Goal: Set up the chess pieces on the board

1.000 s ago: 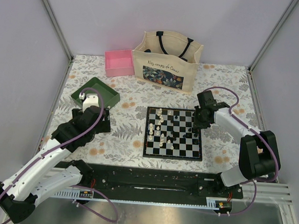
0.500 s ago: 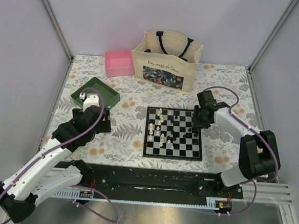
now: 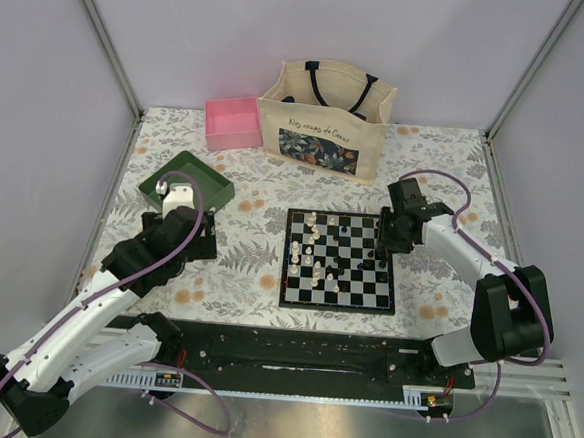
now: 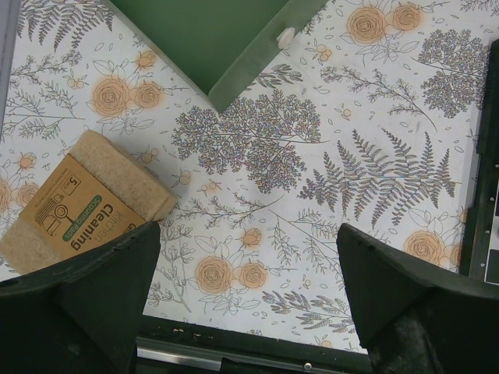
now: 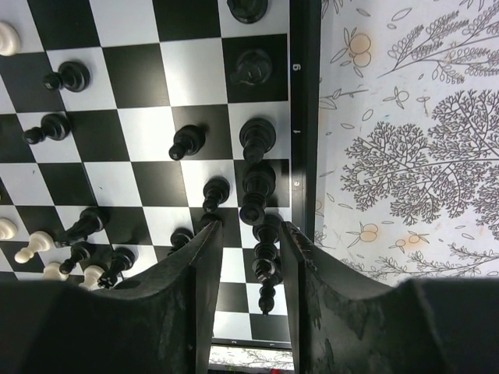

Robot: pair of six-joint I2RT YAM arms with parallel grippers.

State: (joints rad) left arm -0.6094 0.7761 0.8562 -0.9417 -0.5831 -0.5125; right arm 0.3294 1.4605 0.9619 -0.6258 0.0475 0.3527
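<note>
Fingers on the right (image 5: 204, 280) have eased apart astride a black piece (image 5: 266, 269) (left fingers (image 4: 93, 288) stay wide).

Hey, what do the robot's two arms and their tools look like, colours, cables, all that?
The left arm and right arm have white shells with chunky black joints, each trailed by a purple cable. The left tool and right tool each have two thick, matte black, wedge-shaped fingers.

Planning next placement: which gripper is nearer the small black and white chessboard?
Right. The right gripper hangs over the chessboard, at its right edge; the left gripper is off to its left.
</note>
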